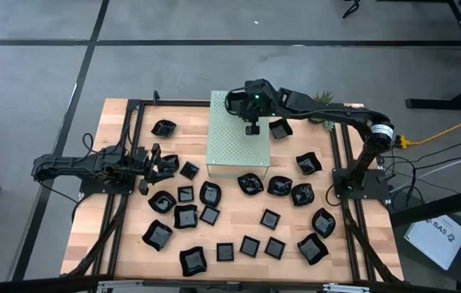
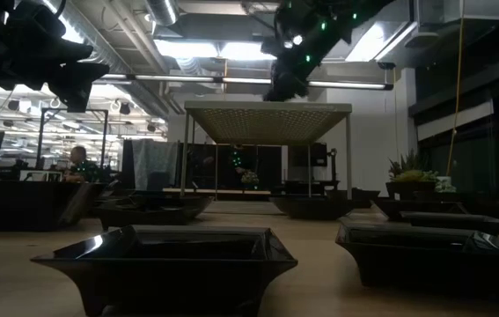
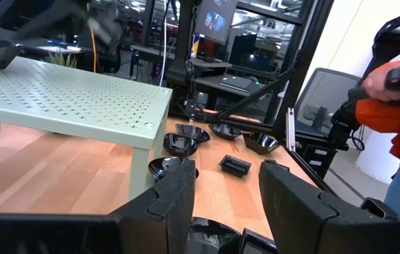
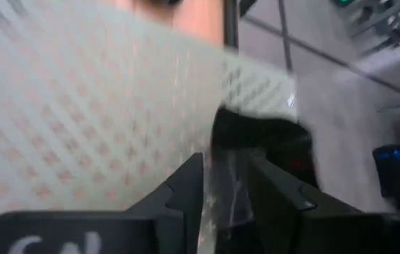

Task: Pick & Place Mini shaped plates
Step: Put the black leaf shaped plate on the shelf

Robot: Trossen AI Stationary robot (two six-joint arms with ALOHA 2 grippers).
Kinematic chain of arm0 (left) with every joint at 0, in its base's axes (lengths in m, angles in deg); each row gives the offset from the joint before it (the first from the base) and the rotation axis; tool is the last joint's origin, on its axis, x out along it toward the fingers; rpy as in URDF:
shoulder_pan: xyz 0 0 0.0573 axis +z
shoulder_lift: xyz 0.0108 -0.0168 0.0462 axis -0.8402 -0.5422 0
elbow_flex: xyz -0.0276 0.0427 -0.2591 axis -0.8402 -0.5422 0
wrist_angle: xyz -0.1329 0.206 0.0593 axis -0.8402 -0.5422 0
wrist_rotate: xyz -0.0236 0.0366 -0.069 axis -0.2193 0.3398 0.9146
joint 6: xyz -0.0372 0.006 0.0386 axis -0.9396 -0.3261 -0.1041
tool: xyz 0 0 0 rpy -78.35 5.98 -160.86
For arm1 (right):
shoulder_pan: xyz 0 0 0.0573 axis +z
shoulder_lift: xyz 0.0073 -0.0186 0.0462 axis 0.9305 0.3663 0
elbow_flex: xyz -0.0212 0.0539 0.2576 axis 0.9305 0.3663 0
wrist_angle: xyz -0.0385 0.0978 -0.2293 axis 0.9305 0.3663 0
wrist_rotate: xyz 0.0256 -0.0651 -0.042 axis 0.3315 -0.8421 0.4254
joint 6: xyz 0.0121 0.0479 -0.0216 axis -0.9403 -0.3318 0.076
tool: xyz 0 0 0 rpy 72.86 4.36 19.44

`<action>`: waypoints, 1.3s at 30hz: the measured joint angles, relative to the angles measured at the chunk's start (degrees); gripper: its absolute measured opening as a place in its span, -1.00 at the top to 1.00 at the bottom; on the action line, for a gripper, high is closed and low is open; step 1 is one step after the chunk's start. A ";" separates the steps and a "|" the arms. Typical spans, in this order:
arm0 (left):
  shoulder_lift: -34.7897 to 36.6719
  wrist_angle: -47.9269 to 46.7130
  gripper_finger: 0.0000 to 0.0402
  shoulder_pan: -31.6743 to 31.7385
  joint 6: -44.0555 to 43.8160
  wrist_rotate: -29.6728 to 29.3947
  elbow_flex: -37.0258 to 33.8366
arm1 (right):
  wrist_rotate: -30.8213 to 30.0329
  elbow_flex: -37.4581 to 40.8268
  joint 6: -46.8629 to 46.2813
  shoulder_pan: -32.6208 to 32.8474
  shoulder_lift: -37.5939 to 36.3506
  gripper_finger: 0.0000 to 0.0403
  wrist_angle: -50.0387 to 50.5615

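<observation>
Wooden tabletop point(image 1: 92, 220) was seen strewn with mini shaped plates point(image 1: 185, 216), nearly all unplaced. At left, the left gripper point(image 1: 158, 162) was held spread and empty beside several. At right, over the pale green perforated box point(image 1: 238, 150), the right gripper point(image 1: 251, 129) was parted, one plate point(image 4: 263, 152) just beyond its fingers, seemingly released onto the box.

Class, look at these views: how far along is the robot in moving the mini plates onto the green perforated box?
Done: one black plate rests on the box. In hand: the right gripper hovers over the box top, that plate just beyond its parting fingers. Left: about two dozen plates lie on the table; the left gripper waits open.
</observation>
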State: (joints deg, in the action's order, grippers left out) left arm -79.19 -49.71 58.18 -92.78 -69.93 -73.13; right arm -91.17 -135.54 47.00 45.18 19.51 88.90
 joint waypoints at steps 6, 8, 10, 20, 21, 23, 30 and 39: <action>-0.01 0.02 0.24 0.00 0.00 -0.06 0.00 | 0.12 -2.88 -7.34 2.31 -1.75 0.40 5.17; -0.01 0.00 0.24 -0.02 0.00 -0.18 -0.01 | -0.03 -2.94 -8.53 3.32 -2.45 0.40 7.48; 0.00 0.00 0.24 0.00 0.00 -0.29 0.00 | 0.12 -3.07 -10.38 4.52 -3.41 0.40 9.43; -0.01 -0.02 0.24 -0.01 0.00 -0.52 -0.01 | 5.07 -3.14 -17.56 10.86 -5.77 0.39 20.48; 0.00 -0.02 0.24 -0.02 0.00 -0.52 -0.01 | 5.15 -3.14 -17.99 11.69 -5.77 0.39 21.41; 0.00 0.00 0.24 -0.02 0.00 -0.53 -0.01 | 5.17 -3.08 -18.98 13.21 -5.73 0.39 23.33; -0.02 -0.02 0.24 0.00 0.00 -0.57 -0.01 | 4.73 -3.06 -25.54 18.15 -5.73 0.39 26.17; -0.02 0.00 0.24 -0.02 0.00 -0.58 -0.01 | -0.48 -3.05 -40.21 28.11 -4.31 0.39 28.84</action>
State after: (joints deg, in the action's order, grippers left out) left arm -79.21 -49.71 58.16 -92.78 -70.52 -73.14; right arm -91.65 -138.59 6.79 73.29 15.20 117.74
